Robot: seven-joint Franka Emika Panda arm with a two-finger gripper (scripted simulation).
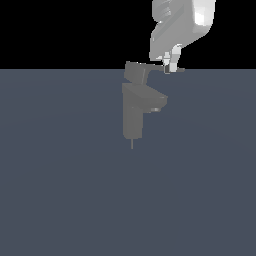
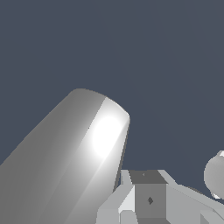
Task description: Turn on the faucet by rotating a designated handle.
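A flat, matte slate-blue surface (image 1: 65, 190) filled the lower part of the exterior view, running unbroken from its left edge to its right edge and from the near foreground back to a straight far edge. Beyond that edge lay a plain black backdrop (image 1: 65, 30) spanning the upper part of the frame. In the wrist view, the same slate-blue expanse (image 2: 153, 52) showed uniform and unmarked, with no seams or texture visible.
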